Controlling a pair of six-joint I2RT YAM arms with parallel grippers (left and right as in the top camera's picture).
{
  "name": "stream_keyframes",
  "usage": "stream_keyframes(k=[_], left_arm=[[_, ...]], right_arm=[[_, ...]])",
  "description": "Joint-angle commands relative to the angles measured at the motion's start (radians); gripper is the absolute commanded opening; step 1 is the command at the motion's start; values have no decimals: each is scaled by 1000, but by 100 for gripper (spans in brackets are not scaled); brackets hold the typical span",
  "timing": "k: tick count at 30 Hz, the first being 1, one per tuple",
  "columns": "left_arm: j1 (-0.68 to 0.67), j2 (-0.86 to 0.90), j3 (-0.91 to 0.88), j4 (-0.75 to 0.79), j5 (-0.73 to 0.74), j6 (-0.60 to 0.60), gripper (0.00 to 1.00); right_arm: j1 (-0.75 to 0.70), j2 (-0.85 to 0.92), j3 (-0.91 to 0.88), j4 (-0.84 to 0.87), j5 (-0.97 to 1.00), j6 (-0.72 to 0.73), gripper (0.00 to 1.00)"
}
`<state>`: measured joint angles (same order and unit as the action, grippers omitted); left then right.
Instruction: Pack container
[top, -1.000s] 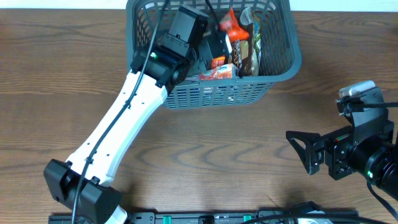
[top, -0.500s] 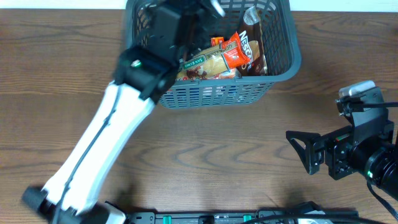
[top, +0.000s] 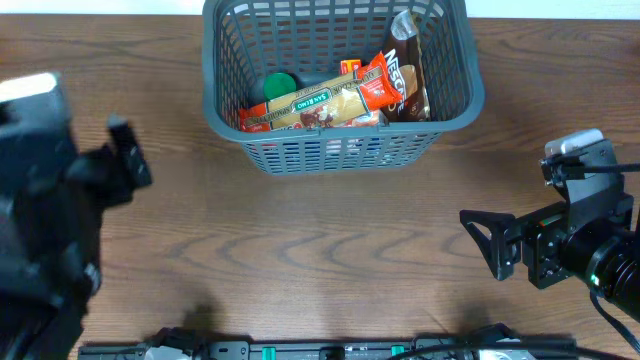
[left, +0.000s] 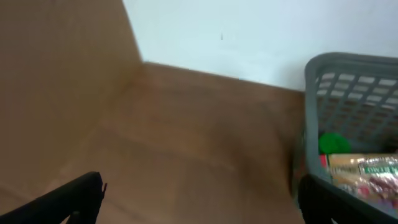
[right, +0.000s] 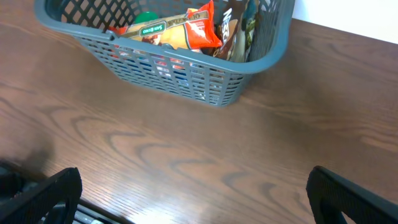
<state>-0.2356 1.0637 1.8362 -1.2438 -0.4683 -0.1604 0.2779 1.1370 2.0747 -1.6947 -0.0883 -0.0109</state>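
While my left gripper (left: 202, 200) and right gripper (right: 198, 194) both gape empty, the container (top: 330, 152) sits at the far side of the table (top: 330, 250); I judge it stiff, light, best taken by its thick rim.

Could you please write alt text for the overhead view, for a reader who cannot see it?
A grey-blue basket of snack packets stands on a wooden table. The left arm blurs the left edge; the right gripper lies open at lower right.
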Motion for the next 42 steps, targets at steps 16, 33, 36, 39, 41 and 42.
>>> stream_keyframes(k=[16, 33, 36, 39, 41, 42], left_arm=[[14, -31, 2, -92, 65, -63, 99], [183, -309, -268, -138, 169, -61, 98], [228, -467, -448, -58, 173, -62, 98], [253, -604, -612, 14, 173, -62, 98], [266, -685, -713, 57, 174, -62, 98], [273, -723, -764, 80, 183, -59, 98]], right_arm=[[-2, 0, 5, -3, 10, 7, 99], [-2, 0, 5, -3, 10, 7, 99], [-2, 0, 5, -3, 10, 7, 99], [-2, 0, 5, -3, 10, 7, 99], [-2, 0, 5, -3, 10, 7, 99], [-2, 0, 5, -3, 10, 7, 99]])
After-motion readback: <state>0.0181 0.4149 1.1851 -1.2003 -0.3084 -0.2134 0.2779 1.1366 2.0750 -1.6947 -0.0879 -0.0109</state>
